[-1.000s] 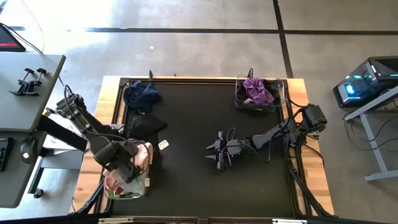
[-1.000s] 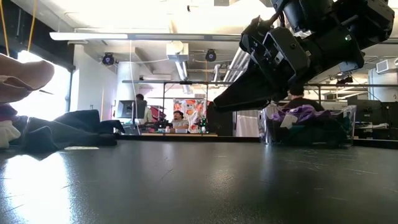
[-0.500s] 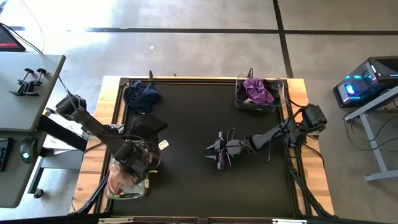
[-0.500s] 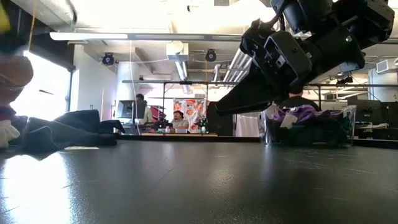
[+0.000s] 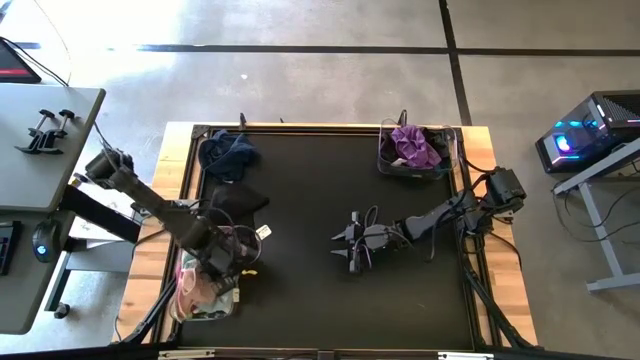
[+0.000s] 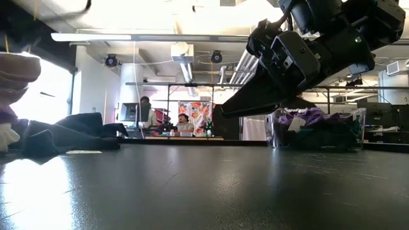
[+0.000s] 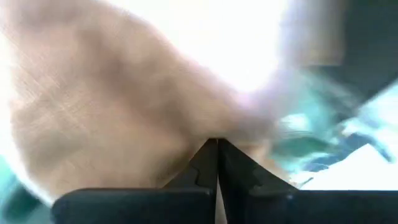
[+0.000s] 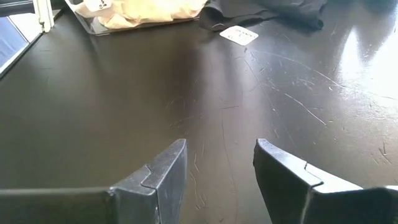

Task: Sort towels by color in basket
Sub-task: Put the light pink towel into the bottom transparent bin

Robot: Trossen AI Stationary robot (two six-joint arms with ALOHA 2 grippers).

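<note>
A: Left tool [image 5: 228,268] is down over the clear basket [image 5: 186,308] at the near-left corner of the desk [image 5: 330,290], fingers [image 7: 208,163] pressed right together

B: And from its wrist view they're buried against a pale pinkish towel [image 7: 124,118] that fills the frame, with a bit of teal cloth [image 7: 298,143] showing beside it. Whether it has really pinched the fabric, I cannot tell

A: From above, that basket has pink and light towels [image 5: 195,290] piled in it, the left arm lying across them

B: Over to the right tool [image 5: 352,244], hanging above the middle of the desk, fingers [image 8: 163,171] parted with nothing between them, only bare black surface below

A: Low view has it big in the upper right [image 6: 239,105], well off the desk

B: Where are the other towels? Navy towel [image 5: 228,152] is bunched at the far-left corner, and a black towel [image 5: 238,200] lies flat just nearer than it

A: There's a small white tag [image 5: 263,232] on the desk beside the black one, close to the left tool

B: Far-right corner has a second clear basket [image 5: 446,160] with a purple towel [image 5: 414,146] heaped inside

A: Low view catches that purple heap behind the bin's clear wall [image 6: 358,128], and the dark towels [image 6: 64,134] slumped on the left

B: People sit at desks in the room beyond
</note>
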